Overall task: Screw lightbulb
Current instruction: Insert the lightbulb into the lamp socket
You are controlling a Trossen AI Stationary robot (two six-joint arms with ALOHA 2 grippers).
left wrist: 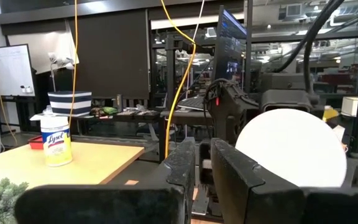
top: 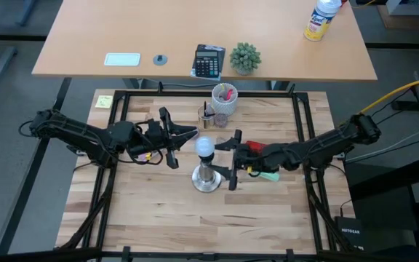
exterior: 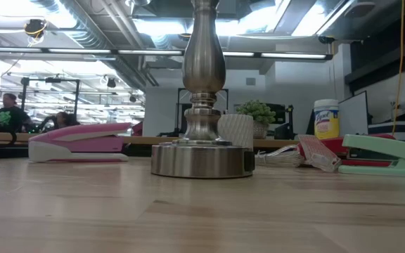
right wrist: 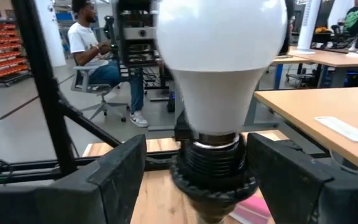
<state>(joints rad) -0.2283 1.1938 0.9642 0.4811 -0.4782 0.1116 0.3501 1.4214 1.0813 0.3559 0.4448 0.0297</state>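
Frosted round lightbulb (right wrist: 219,56) in ribbed black socket (right wrist: 213,171), turned silvery stand (exterior: 202,105)

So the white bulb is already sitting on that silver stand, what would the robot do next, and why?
Probably close the right pincer on the black socket collar of the silver metal lamp stand to steady it. Its fingers stand open either side of that collar, just below the white frosted round lightbulb, while the left pincer sits shut beside the bulb.

The lightbulb (top: 205,148) sits on the stand (top: 206,179) at the bench (top: 151,211) middle, between left claw (top: 182,135) and right claw (top: 233,158).
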